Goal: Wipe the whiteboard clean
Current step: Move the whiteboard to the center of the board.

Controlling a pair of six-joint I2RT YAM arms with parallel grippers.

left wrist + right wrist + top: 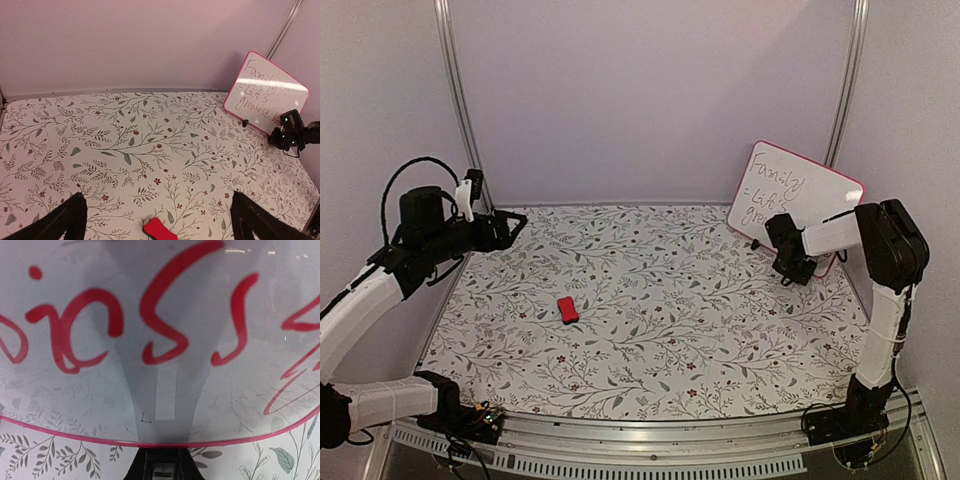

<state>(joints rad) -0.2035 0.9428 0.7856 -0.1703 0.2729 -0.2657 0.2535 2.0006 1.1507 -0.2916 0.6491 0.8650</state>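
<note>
The right gripper [790,265] is pinching the lower edge of the whiteboard [798,190], its fingers drawn close together. The board is leaning upright just behind it, showing red writing. Far off to its left, the left gripper [512,228] is hovering with fingers spread wide, and a red eraser [568,310] is lying on the flowered table [700,330] below that gripper.

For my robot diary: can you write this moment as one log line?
whiteboard: red writing on | right jaws: shut on its lower edge | left jaws: open, empty | red eraser: on table
</note>
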